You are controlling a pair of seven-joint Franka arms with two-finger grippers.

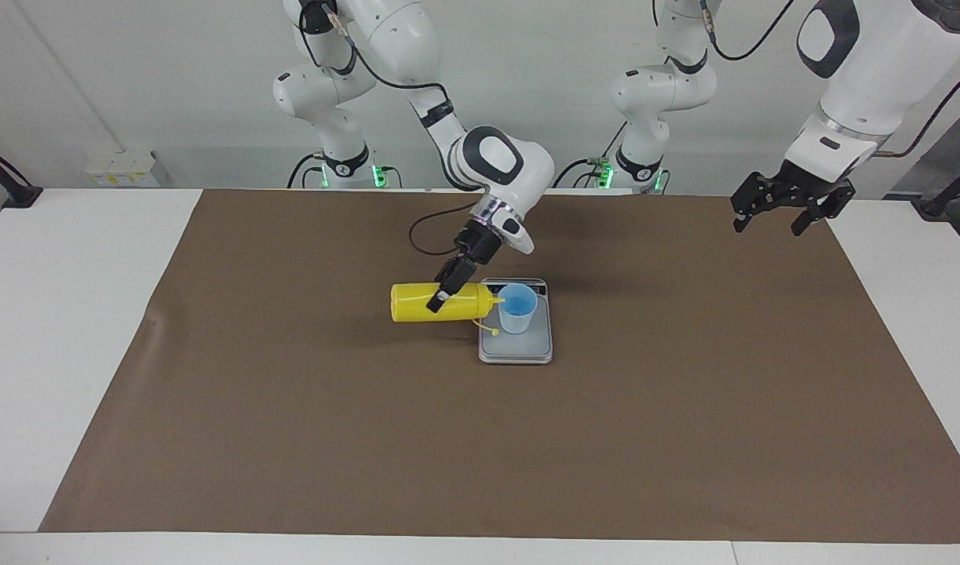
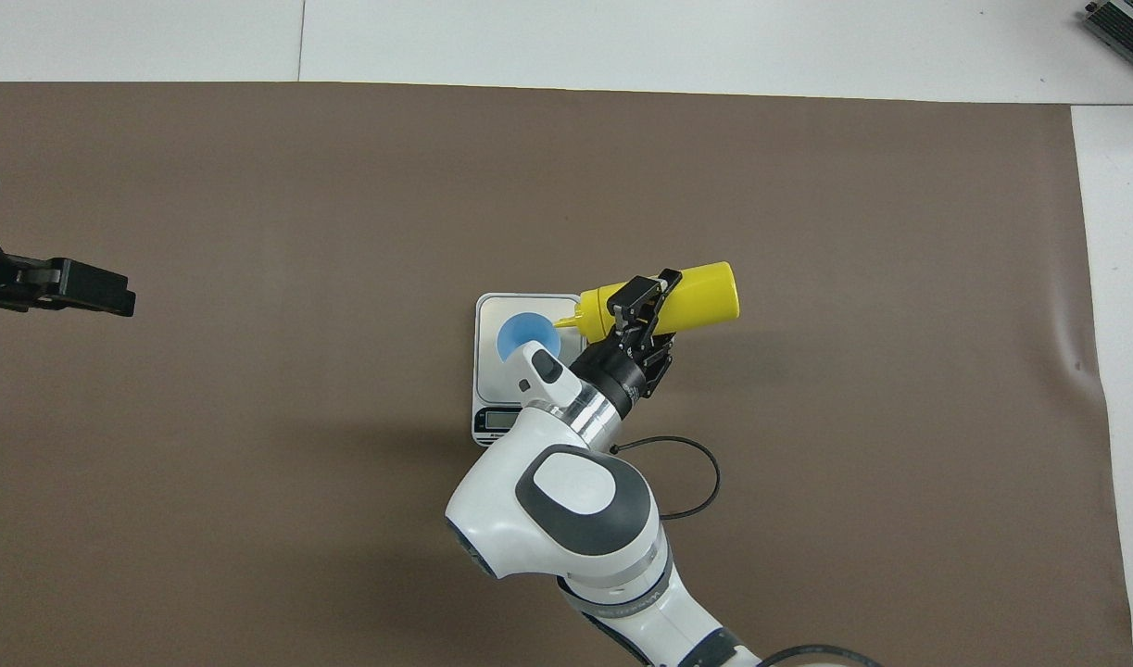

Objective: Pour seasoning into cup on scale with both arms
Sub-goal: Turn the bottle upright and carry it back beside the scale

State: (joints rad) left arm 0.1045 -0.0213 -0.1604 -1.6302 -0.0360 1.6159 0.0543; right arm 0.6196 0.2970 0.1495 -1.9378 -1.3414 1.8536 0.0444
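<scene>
My right gripper (image 1: 442,297) is shut on the seasoning bottle (image 1: 411,304) and holds it level in the air, with its nozzle at the rim of the light-blue cup (image 1: 517,311). The cap strap (image 1: 486,328) hangs below the nozzle. The cup stands upright on the silver-grey scale (image 1: 527,350). The display strip is at the scale's end nearer the robots. In the overhead view the right gripper (image 2: 645,298) crosses the bottle (image 2: 705,291) beside the cup (image 2: 522,335) on the scale (image 2: 503,307). My left gripper (image 1: 790,210) waits open and empty in the air over the mat's left side, and it also shows in the overhead view (image 2: 75,287).
A brown mat (image 1: 684,408) covers the white table (image 1: 71,314). A black cable loop (image 2: 700,472) hangs from the right wrist over the mat beside the scale. A grey device (image 2: 1126,23) sits at the table's corner farthest from the robots.
</scene>
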